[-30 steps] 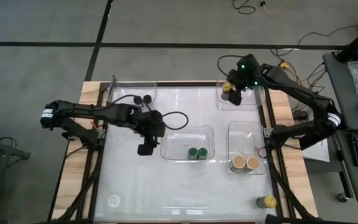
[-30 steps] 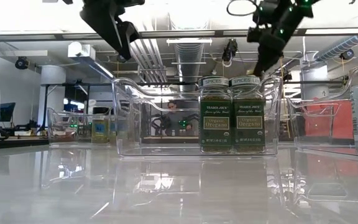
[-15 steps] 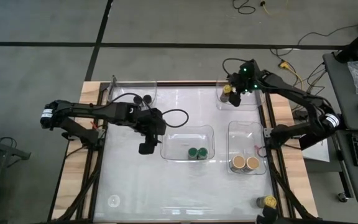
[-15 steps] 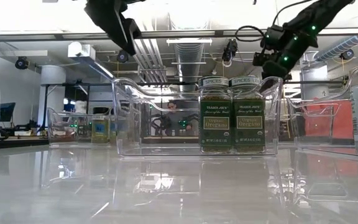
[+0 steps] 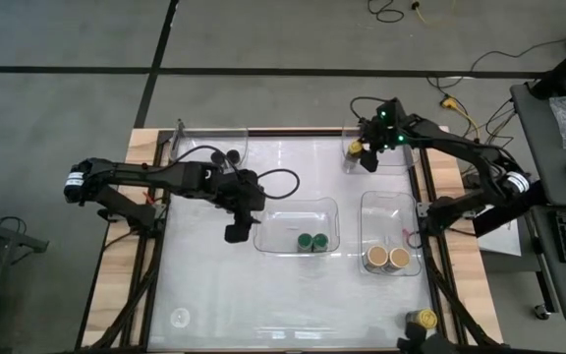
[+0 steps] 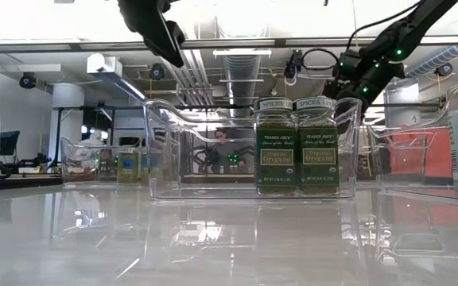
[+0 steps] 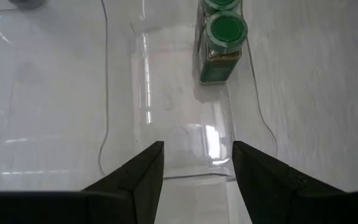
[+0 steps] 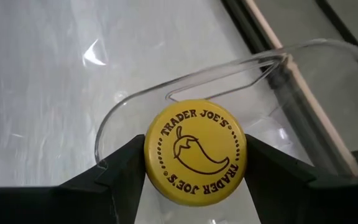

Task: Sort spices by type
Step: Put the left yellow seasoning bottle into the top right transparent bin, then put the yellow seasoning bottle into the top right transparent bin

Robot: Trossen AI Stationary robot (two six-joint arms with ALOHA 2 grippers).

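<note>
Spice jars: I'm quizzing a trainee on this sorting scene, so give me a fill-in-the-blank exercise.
1. The right gripper is shut on a jar with a ____ lid.
2. The two green-lidded jars stand in the ____ tray.
3. The left gripper holds ____.
4. The jar outside any tray, at the table's near edge, has a ____ lid.

Missing words: yellow; middle; nothing; yellow

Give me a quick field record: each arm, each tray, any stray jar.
left gripper: open, empty, hovering beside middle tray
right gripper: jaws shut on yellow jar, over far right tray
middle tray: two green jars
near right tray: two tan jars
far left tray: two black jars
stray: second yellow jar, near right table edge
</note>
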